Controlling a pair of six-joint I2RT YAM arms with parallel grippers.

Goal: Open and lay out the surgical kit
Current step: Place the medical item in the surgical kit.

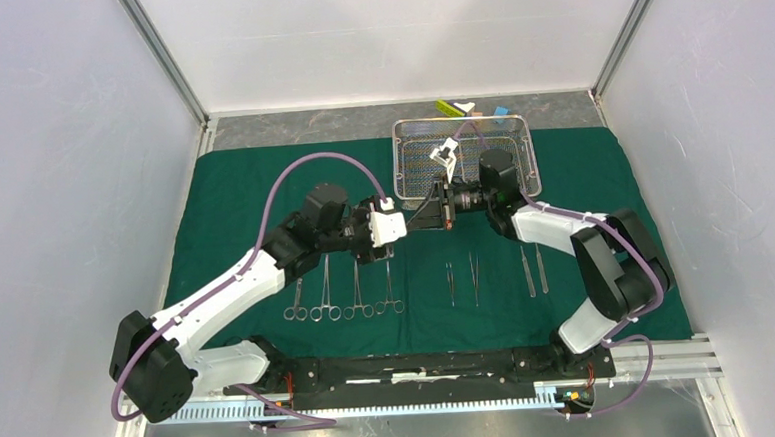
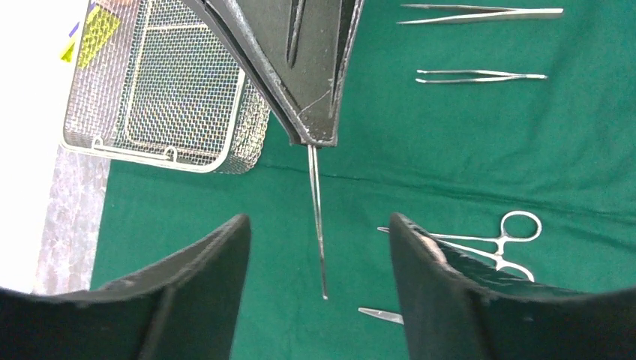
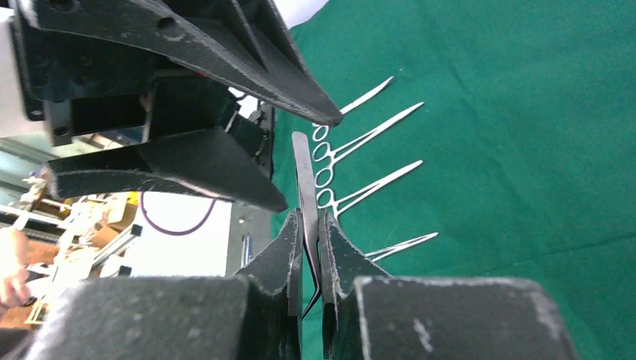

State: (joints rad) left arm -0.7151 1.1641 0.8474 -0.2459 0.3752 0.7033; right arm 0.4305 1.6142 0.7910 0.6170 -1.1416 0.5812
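Clamping tweezers in the right gripper, with the left gripper spread open around them above the green drape, seemingly handing the tool across for laying out.

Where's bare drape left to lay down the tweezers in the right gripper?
Bare gap on the green drape between the middle tweezers and the right-hand scalpel handles. Wide bare cloth left of the mesh tray. Crowded: the clamp row.
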